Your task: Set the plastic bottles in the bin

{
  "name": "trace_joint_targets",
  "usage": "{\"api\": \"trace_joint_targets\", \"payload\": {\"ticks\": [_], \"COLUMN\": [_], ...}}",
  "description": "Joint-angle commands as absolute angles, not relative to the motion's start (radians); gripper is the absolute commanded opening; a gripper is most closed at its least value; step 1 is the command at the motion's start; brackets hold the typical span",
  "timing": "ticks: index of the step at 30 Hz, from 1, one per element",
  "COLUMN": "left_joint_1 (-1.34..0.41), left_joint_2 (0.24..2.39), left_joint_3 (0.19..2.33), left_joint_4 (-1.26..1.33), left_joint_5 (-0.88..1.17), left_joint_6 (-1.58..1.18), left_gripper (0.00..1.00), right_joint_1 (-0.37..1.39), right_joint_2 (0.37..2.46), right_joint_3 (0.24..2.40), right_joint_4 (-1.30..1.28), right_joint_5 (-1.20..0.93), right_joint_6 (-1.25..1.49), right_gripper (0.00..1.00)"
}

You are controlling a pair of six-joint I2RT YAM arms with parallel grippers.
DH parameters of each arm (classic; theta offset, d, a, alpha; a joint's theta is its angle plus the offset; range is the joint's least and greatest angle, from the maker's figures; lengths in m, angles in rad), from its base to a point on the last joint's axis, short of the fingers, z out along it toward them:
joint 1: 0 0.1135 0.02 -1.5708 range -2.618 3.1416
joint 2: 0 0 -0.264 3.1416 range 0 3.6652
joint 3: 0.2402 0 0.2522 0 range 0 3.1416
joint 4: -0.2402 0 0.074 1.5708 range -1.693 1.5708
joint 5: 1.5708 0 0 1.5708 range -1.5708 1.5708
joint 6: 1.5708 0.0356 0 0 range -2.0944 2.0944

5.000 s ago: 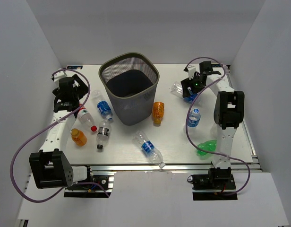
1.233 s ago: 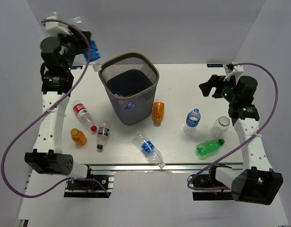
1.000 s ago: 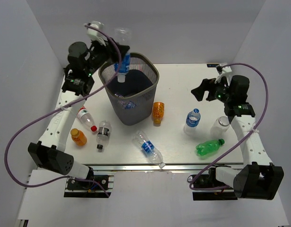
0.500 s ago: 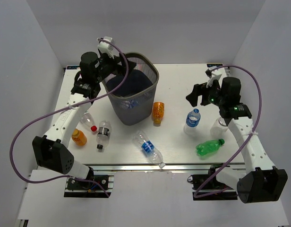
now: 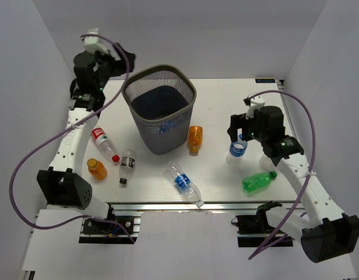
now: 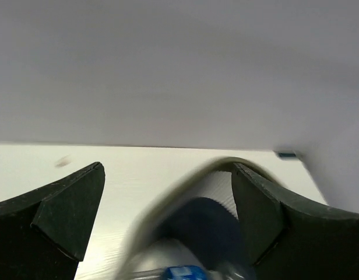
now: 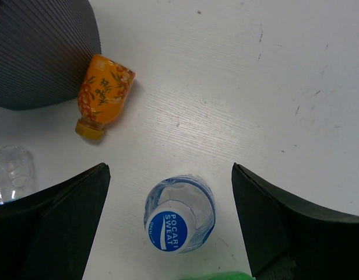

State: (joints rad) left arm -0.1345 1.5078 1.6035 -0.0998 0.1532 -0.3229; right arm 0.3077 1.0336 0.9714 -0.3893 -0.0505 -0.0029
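Left gripper (image 5: 122, 60): it hung raised beside the rear left corner of the bin (image 5: 145, 130), its fingers spread apart with nothing between them.
Right gripper (image 7: 169, 170): it hovered right above the blue-capped bottle (image 5: 238, 149), fingers wide apart on either side of the cap and not touching it.
Bin: it stood upright toward the back of the table (image 5: 220, 99), left of centre; a blue-labelled bottle inside (image 5: 164, 128) showed through the mesh, low down.
Blue-capped bottle: it stood upright on the right half of the table, well apart from the bin.
Orange bottle by the bin (image 5: 194, 137): it lay on its side just beside the bin's right front, cap toward the near edge.
Green bottle (image 5: 259, 181): it lay on its side nearer the front edge than the blue-capped bottle, by the right arm.
Clear bottle with blue label (image 5: 183, 182): it lay at a slant in front of the bin, near the front edge.
Left cluster: the red-labelled bottle (image 5: 102, 143), the black-labelled bottle (image 5: 127, 165) and the small orange bottle (image 5: 97, 169) lay left of the bin, none in a gripper.
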Motion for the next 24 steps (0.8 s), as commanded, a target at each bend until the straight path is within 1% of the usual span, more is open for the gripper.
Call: {"api": "trace_joint_targets", "payload": {"ticks": [1, 3, 4, 7, 9, 10, 11, 12, 13, 14, 16, 17, 19, 20, 24], "left_joint_1": [-0.019, -0.003, -0.002, 0.038, 0.038, 0.040, 0.040, 0.040, 0.041, 0.041, 0.041, 0.041, 0.041, 0.041, 0.041], "left_joint_2": [1.459, 1.409, 1.390, 1.330, 1.296, 1.284, 1.270, 1.260, 1.232, 1.220, 1.192, 1.189, 1.186, 1.190, 1.226], "left_joint_3": [1.472, 1.402, 1.331, 1.215, 1.177, 1.157, 1.117, 1.099, 1.083, 1.065, 1.039, 1.037, 1.034, 1.035, 1.055], "left_joint_4": [-0.094, -0.078, -0.055, -0.022, -0.029, -0.028, -0.023, -0.018, -0.008, -0.008, -0.008, -0.015, -0.038, -0.046, -0.110], "left_joint_5": [0.048, -0.027, -0.050, -0.083, -0.119, -0.129, -0.135, -0.132, -0.126, -0.120, -0.133, -0.155, -0.170, -0.173, -0.178], "left_joint_6": [-0.426, -0.440, -0.451, -0.511, -0.525, -0.529, -0.531, -0.529, -0.525, -0.517, -0.517, -0.515, -0.517, -0.518, -0.541], "left_gripper": [0.98, 0.98, 0.98, 0.98, 0.98, 0.98, 0.98, 0.98, 0.98, 0.98, 0.98, 0.98, 0.98, 0.98, 0.98], "right_joint_1": [0.310, 0.310, 0.310, 0.310, 0.310, 0.310, 0.310, 0.310, 0.311, 0.310, 0.310, 0.310, 0.310, 0.310, 0.310], "right_joint_2": [1.005, 1.005, 1.005, 1.005, 0.997, 0.993, 0.991, 0.985, 0.980, 0.979, 0.973, 0.971, 0.968, 0.971, 0.979], "right_joint_3": [0.931, 0.910, 0.904, 0.879, 0.862, 0.859, 0.856, 0.850, 0.848, 0.850, 0.854, 0.861, 0.896, 0.917, 1.084], "right_joint_4": [-0.344, -0.328, -0.307, -0.276, -0.264, -0.252, -0.249, -0.244, -0.242, -0.239, -0.233, -0.233, -0.230, -0.245, -0.235], "right_joint_5": [-0.008, 0.027, 0.037, 0.044, 0.037, 0.023, 0.011, 0.009, 0.009, 0.009, 0.009, 0.009, 0.009, 0.030, 0.054], "right_joint_6": [0.006, 0.009, 0.015, 0.034, 0.043, 0.043, 0.043, 0.046, 0.045, 0.044, 0.054, 0.054, 0.057, 0.051, 0.019], "right_gripper": [0.89, 0.89, 0.89, 0.89, 0.80, 0.74, 0.64, 0.59, 0.52, 0.38, 0.29, 0.22, 0.19, 0.15, 0.10]}}
